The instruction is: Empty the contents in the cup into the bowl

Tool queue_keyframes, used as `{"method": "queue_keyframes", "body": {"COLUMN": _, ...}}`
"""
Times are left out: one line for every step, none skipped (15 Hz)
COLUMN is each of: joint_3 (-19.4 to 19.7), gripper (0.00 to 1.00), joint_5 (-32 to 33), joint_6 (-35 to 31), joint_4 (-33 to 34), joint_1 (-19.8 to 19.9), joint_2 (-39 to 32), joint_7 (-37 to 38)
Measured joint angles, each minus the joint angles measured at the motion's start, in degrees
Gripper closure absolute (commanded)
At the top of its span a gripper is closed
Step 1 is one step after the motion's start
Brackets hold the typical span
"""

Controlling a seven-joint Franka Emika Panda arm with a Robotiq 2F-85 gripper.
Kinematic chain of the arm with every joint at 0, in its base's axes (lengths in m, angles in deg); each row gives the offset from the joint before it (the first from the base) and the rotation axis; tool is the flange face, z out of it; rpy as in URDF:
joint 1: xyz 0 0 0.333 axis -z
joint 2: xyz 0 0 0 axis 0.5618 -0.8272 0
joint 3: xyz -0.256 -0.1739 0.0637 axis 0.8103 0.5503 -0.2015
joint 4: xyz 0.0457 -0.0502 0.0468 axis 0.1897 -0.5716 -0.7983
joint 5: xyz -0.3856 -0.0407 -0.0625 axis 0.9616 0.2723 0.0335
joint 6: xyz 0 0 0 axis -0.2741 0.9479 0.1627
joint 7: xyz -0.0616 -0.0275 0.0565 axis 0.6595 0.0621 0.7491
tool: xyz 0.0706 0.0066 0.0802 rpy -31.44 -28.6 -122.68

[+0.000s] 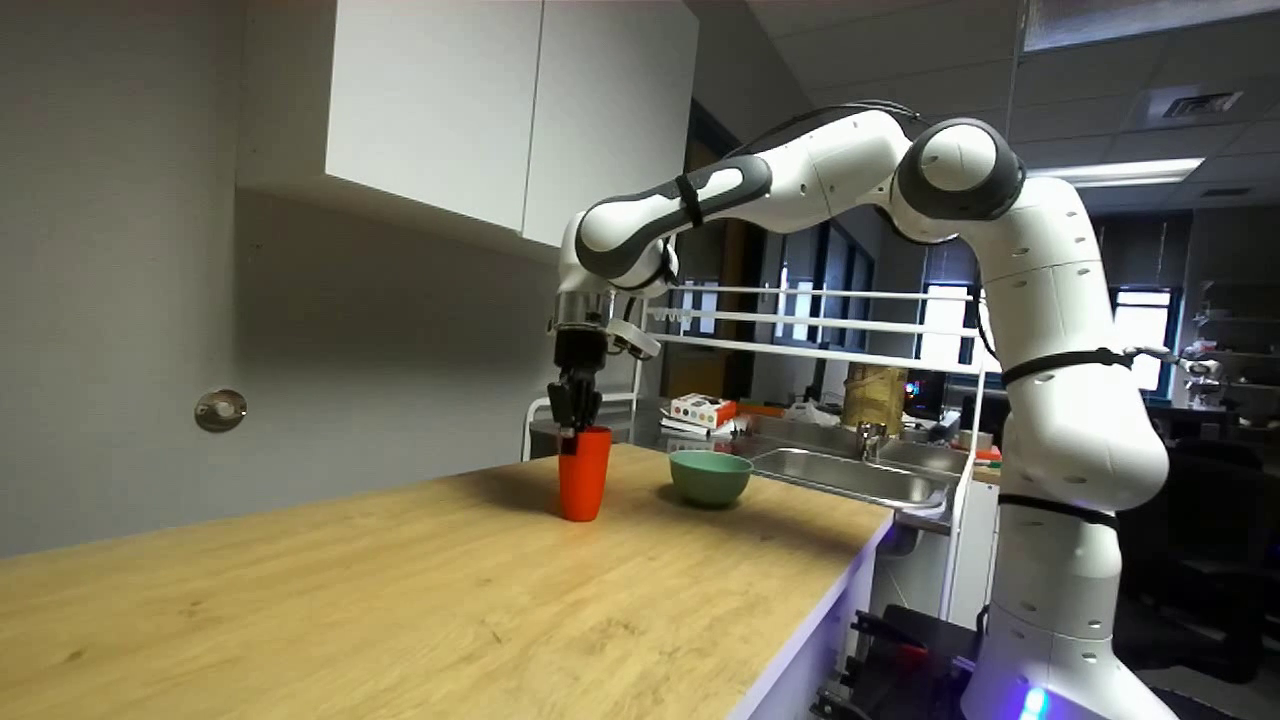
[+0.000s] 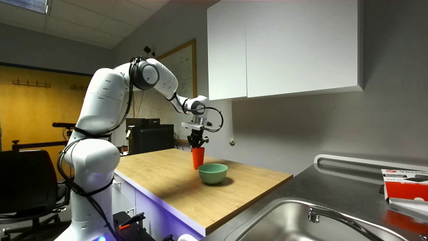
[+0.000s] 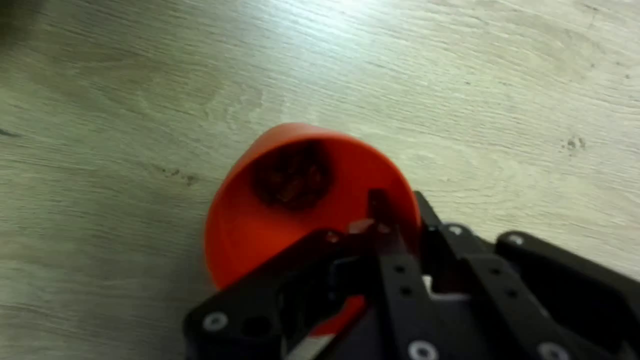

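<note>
Gripper (image 3: 404, 202) looks to be closing on the rim of the upright orange-red tumbler (image 1: 584, 478), one finger inside, I'd guess so it can tip those dark bits (image 3: 294, 182) into the green bowl (image 1: 711, 480) sitting nearby.

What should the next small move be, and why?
Probably close the hand snugly on the cup before lifting: in the wrist view, the fingers straddle its wall, though whether they clamp it isn't clear, and contents lie inside.
</note>
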Motion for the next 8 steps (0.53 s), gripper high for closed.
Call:
{"method": "queue_keyframes", "body": {"joint_3": 0.12, "gripper": 0.95, "joint_5": 0.0, "joint_6": 0.01, "joint_4": 0.22, "joint_1": 0.28, "joint_2": 0.02, "joint_7": 0.03}}
{"method": "queue_keyframes", "body": {"joint_3": 0.27, "gripper": 0.96, "joint_5": 0.0, "joint_6": 0.08, "joint_4": 0.51, "joint_1": 0.59, "joint_2": 0.02, "joint_7": 0.05}}
{"method": "queue_keyframes", "body": {"joint_3": 0.38, "gripper": 0.97, "joint_5": 0.0, "joint_6": 0.12, "joint_4": 0.69, "joint_1": 0.95, "joint_2": 0.0, "joint_7": 0.05}}
{"method": "queue_keyframes", "body": {"joint_3": 0.48, "gripper": 0.96, "joint_5": -0.09, "joint_6": 0.27, "joint_4": 1.01, "joint_1": 1.28, "joint_2": 0.01, "joint_7": 0.05}}
{"method": "queue_keyframes", "body": {"joint_3": 0.49, "gripper": 0.96, "joint_5": -0.41, "joint_6": 0.34, "joint_4": 1.13, "joint_1": 1.66, "joint_2": 0.0, "joint_7": 0.03}}
{"method": "queue_keyframes", "body": {"joint_3": 0.49, "gripper": 0.97, "joint_5": -1.1, "joint_6": 0.34, "joint_4": 1.17, "joint_1": 2.04, "joint_2": 0.01, "joint_7": -0.17}}
{"method": "queue_keyframes", "body": {"joint_3": 0.49, "gripper": 0.96, "joint_5": -2.29, "joint_6": 0.33, "joint_4": 1.18, "joint_1": 2.48, "joint_2": 0.15, "joint_7": -0.55}}
{"method": "queue_keyframes", "body": {"joint_3": 0.5, "gripper": 0.96, "joint_5": -3.83, "joint_6": 0.28, "joint_4": 1.15, "joint_1": 3.03, "joint_2": 0.5, "joint_7": -1.09}}
